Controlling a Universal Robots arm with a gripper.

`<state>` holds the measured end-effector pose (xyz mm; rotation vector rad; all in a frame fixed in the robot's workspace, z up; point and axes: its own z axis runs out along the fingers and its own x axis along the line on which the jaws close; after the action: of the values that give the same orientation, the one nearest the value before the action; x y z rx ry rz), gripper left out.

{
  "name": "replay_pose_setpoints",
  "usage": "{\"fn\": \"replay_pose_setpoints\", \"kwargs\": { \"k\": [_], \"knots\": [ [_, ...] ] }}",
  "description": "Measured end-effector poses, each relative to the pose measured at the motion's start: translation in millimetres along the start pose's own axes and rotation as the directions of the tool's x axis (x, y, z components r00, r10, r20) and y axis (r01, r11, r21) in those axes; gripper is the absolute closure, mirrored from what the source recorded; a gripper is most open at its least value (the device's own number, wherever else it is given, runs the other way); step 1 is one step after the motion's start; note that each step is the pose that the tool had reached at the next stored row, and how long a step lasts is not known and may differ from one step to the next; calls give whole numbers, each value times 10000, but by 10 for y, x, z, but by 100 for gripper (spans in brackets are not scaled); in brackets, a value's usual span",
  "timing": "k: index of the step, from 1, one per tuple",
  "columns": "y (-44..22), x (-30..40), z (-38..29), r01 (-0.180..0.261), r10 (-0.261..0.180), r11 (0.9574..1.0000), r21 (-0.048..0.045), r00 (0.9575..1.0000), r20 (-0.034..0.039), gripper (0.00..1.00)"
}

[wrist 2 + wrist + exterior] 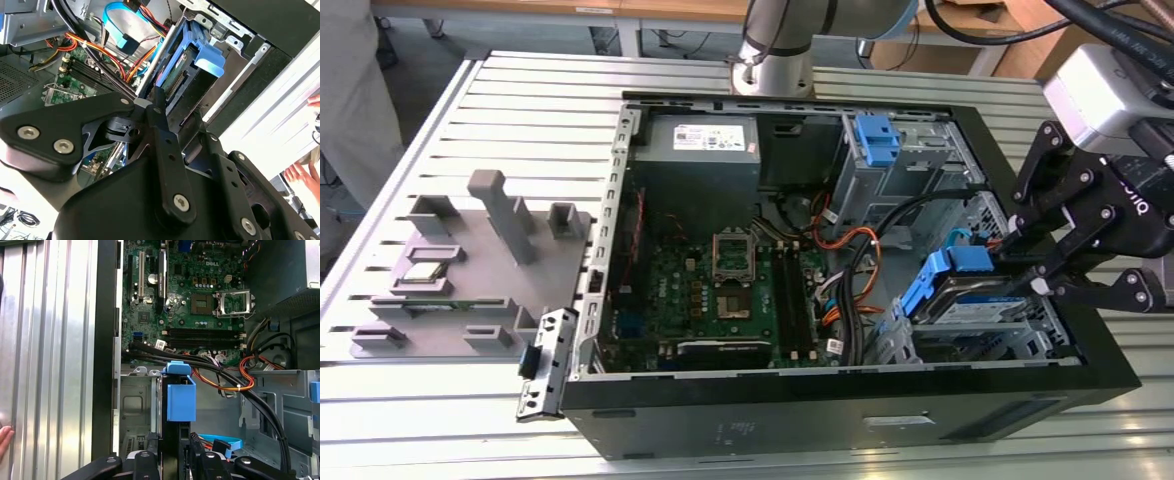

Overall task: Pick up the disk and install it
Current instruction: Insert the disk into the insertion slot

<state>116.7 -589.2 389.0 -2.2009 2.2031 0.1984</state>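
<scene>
Logging item one: where do we have the disk [967, 300]?

— Disk: silver drive in its blue frame, at the near corner of the computer case [854, 420] on the exterior view's right. It sits tilted and part way into the drive cage [987, 350], with its blue handle end raised above the cage.

Item two, the claw?

— Gripper [1023, 268]: reaching in over the case wall from the exterior view's right. As we read both wrist views, its fingers are drawn in narrow onto the raised end of the disk, one on each flat side. It holds nothing else.

Item three, neighbours?

— Cables [854, 250], orange and black, loop just beside the cage toward the exterior view's left. A light-blue flat cable [220, 442] lies near the bay floor. The motherboard [720, 290] is further left. A grey power box [707, 140] and a spare blue bracket [874, 135] are at the far side, well apart from the disk. A person's hand [4, 440] is over the table [520, 110], outside the case.

How do we judge the step?

— Seating, partly done. We would keep the frame square to the cage rails and press along them, never across. The grip should stay firm so the drive cannot pivot, and the looped cables need watching so none gets trapped beneath it. We would enter it as installed only once the frame lies flat in the cage.
</scene>
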Motion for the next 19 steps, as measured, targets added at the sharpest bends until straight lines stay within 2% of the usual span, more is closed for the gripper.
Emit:
{"fn": "replay_pose_setpoints", "kwargs": {
  "k": [3,6,7,14,19],
  "knots": [
    [1,-2,-14,1,-1,10000,3,10000,8,65],
    [11,-15,-142,1,-1,10000,0,10000,-9,65],
    [12,-17,-164,0,0,10000,0,10000,-9,65],
    [13,-18,-173,0,0,10000,0,10000,-3,65],
    [18,-29,-274,-4,4,10000,-18,10000,-3,65]
  ]
}}
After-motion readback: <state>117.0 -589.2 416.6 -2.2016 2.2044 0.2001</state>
